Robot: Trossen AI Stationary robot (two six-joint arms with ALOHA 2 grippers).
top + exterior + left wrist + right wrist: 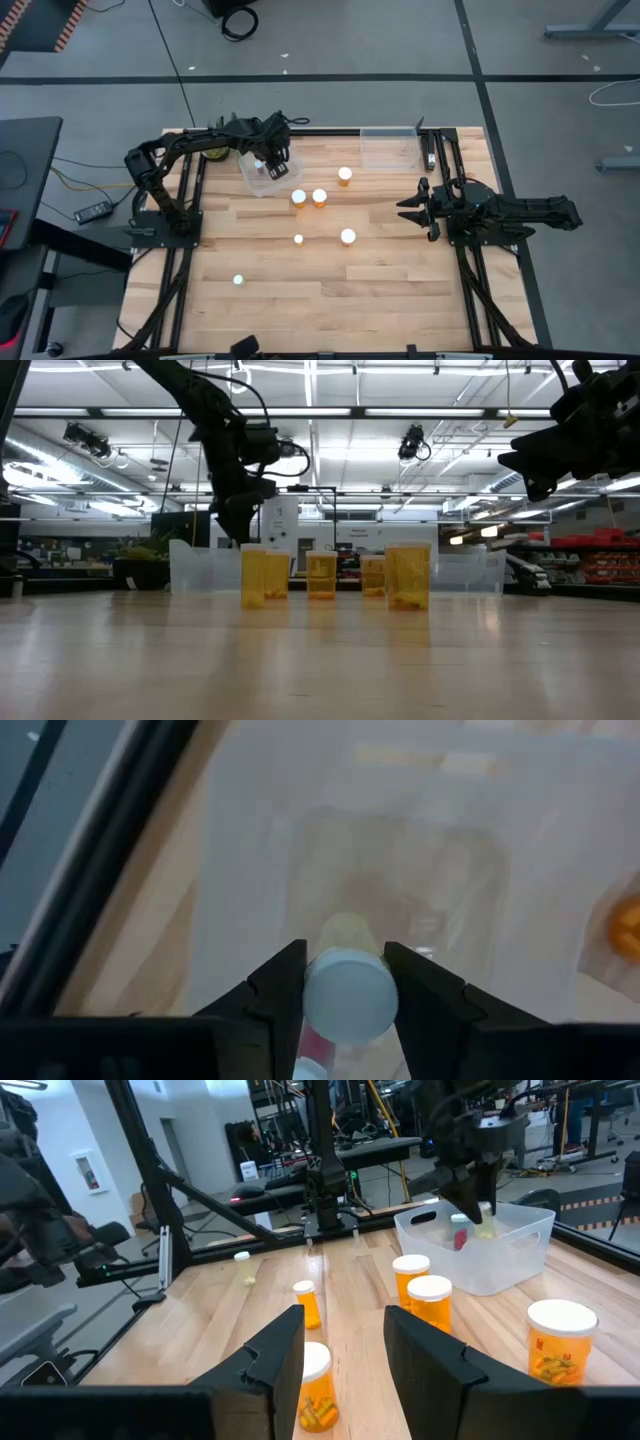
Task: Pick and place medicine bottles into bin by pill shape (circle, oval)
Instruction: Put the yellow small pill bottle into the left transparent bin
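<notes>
My left gripper (272,166) reaches down into a clear bin (252,184) at the table's far left. It is shut on a small medicine bottle with a white cap (348,995). The gripper also shows in the right wrist view (478,1208), over the bin (500,1265). Several white-capped orange bottles stand upright on the table (298,198) (320,197) (345,176) (348,237). Two narrower ones (298,239) (238,280) stand nearer the front. My right gripper (412,210) is open and empty at the right, pointing toward the bottles (430,1302). My left gripper pinches the bottle between its two fingers (283,992), which sit on either side of the white cap (372,982). The fingers come from above, pointing down into the bin. The cap faces back toward the wrist. Whether the bottle touches the bin floor cannot be told.
A second clear bin (388,148) stands at the far edge, right of middle. A small green plant (213,153) sits behind the left bin. Black rails (190,200) run along the table's left and right sides. Bare wood (400,290) lies toward the near edge.
</notes>
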